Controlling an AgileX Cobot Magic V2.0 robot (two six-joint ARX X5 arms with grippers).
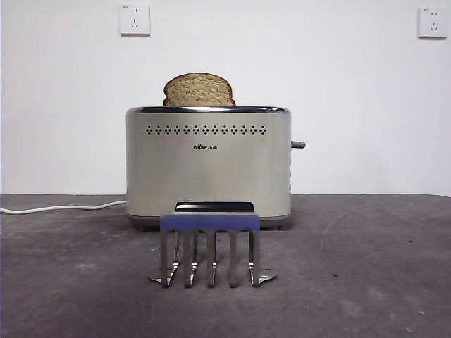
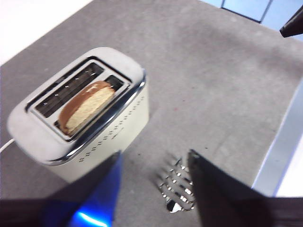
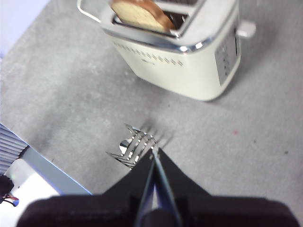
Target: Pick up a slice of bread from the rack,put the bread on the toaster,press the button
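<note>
Two steps look done: slice of bread (image 1: 199, 89) stands in toaster (image 1: 208, 165), rack (image 1: 210, 248) bare, so the closed, empty right gripper (image 3: 154, 156) must press button (image 1: 298, 144), while left gripper (image 2: 154, 163) gapes empty

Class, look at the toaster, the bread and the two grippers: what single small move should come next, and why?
Probably bring the shut right gripper to the button on the toaster's narrow side and press it down. The slice of bread already stands in a slot, the rack holds nothing, and the button sits high, seemingly unpressed. The left gripper hangs open.
</note>
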